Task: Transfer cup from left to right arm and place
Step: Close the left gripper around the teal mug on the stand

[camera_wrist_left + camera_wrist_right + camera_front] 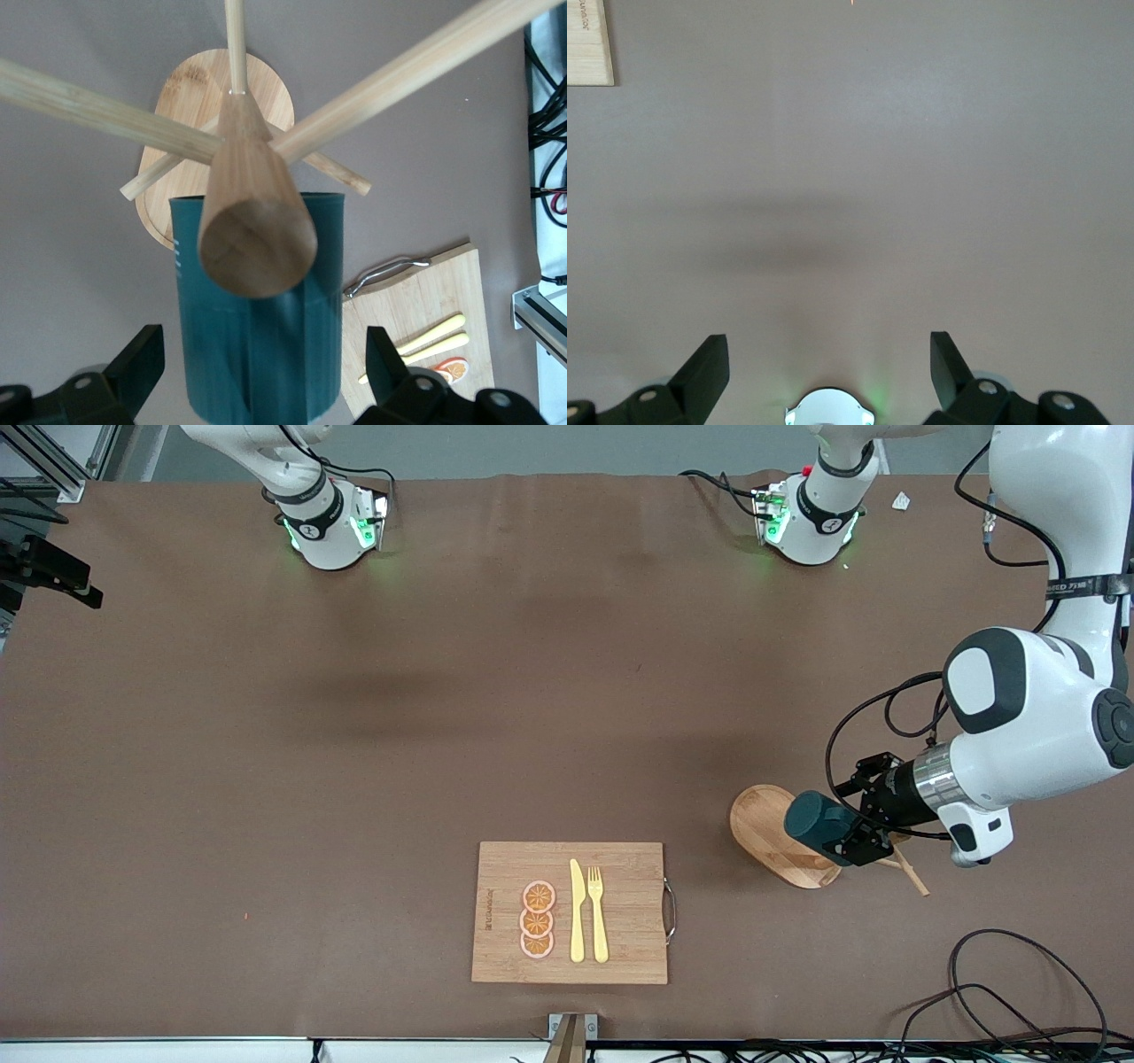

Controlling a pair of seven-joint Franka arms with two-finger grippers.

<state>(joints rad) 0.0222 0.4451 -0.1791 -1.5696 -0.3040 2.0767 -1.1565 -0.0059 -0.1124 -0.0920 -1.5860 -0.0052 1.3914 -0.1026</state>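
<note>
A: While the left arm reaches down from above, where is the cup (pixel 813 819)?

B: On the wooden peg rack (pixel 780 846), at the board's (pixel 620 859) two o'clock. The left gripper (pixel 855 834) straddles it, fingers spread, not touching.

A: The handle?

B: Hidden. The right gripper (pixel 829 376) waits, released, over bare brown desk (pixel 354 735).

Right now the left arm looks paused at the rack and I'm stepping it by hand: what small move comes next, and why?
Probably close the left gripper on the teal cup: its open fingers flank the cup, which hangs on a peg of the wooden peg rack. The right gripper waits open over bare table.
</note>
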